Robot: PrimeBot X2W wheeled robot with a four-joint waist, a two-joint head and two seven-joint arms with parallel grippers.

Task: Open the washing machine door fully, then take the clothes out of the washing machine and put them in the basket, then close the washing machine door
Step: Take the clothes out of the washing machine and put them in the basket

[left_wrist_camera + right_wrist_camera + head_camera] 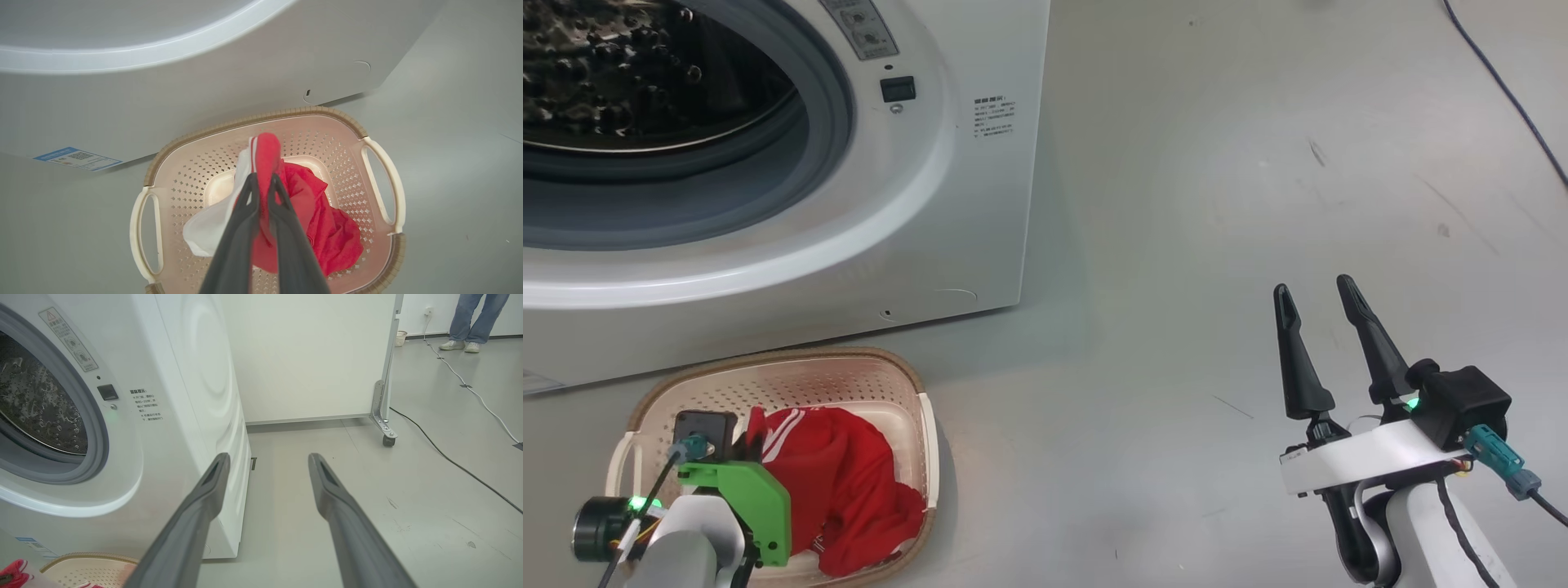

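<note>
- The clothes (327,228) lie mostly inside the basket (253,120): a red heap on its floor, with a red-and-white fold raised above it.
- Your left gripper (264,176) has its fingers pressed together on that raised fold. Lift before letting go and you will likely drag the whole heap back out.
- A white panel hangs off to one side of the fingers. If you open too high it could flop across the rim rather than drop in.
- Soft cloth may cling to a fingertip after release, so watch that it falls free before pulling away.
- The basket looks light and sits just beside the foot of the washing machine (980,204). A tug on the cloth could slide or tip it.
- Only part of the drum (621,73) is in sight and it is dark, so you cannot tell whether more clothes remain. Closing up too soon would leave some behind.
- Your right gripper (1313,286) hangs well apart over the floor, fingers spread and empty. Swinging it in carelessly could clip the machine's corner.
</note>
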